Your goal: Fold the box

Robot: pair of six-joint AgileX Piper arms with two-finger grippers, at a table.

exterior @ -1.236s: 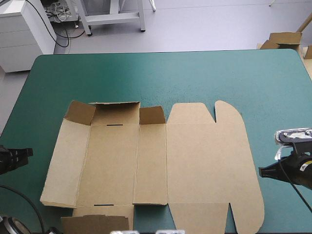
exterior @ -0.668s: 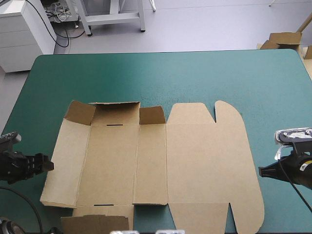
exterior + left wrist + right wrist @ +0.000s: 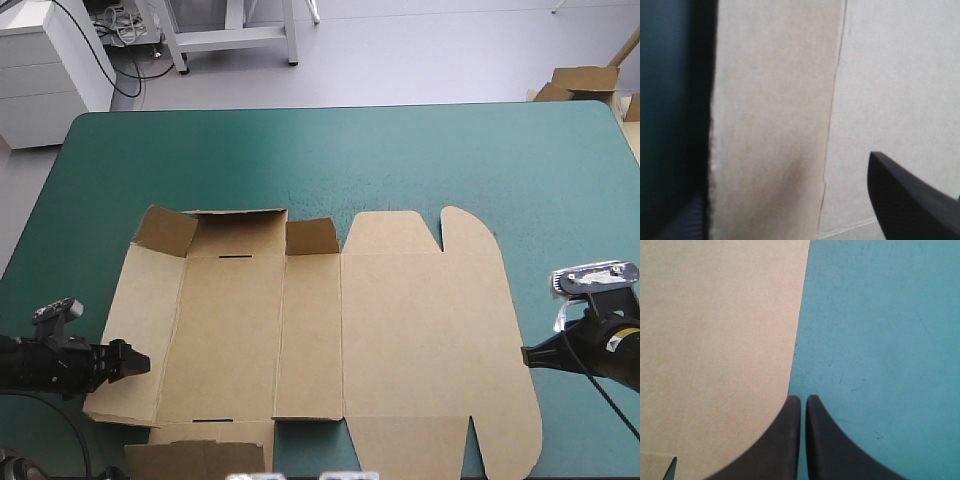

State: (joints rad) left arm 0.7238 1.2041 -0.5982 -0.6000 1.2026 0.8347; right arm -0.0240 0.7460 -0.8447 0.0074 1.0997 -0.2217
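The brown box [image 3: 400,330] lies as a flat cut sheet in the middle of the teal-green table [image 3: 300,150]. Three short flaps along its far edge stand partly raised [image 3: 235,230]. My left gripper [image 3: 135,360] is at the outer edge of the left panel, near the front-left corner. In the left wrist view it [image 3: 787,176] is open: one finger over the board [image 3: 775,100], the other beside the panel's edge. My right gripper [image 3: 527,357] is shut and empty at the lid's right edge. Its tips [image 3: 802,399] hover high over the cover just beside the board [image 3: 715,340].
More brown board [image 3: 585,80] lies just past the table's far right corner. A front flap of the box [image 3: 200,458] reaches the near edge at the left. Bare teal-green cover stretches across the far half and the right side.
My left gripper has travelled from the table's left edge rightward to the box's left panel and has opened. The right gripper has edged slightly toward the lid.
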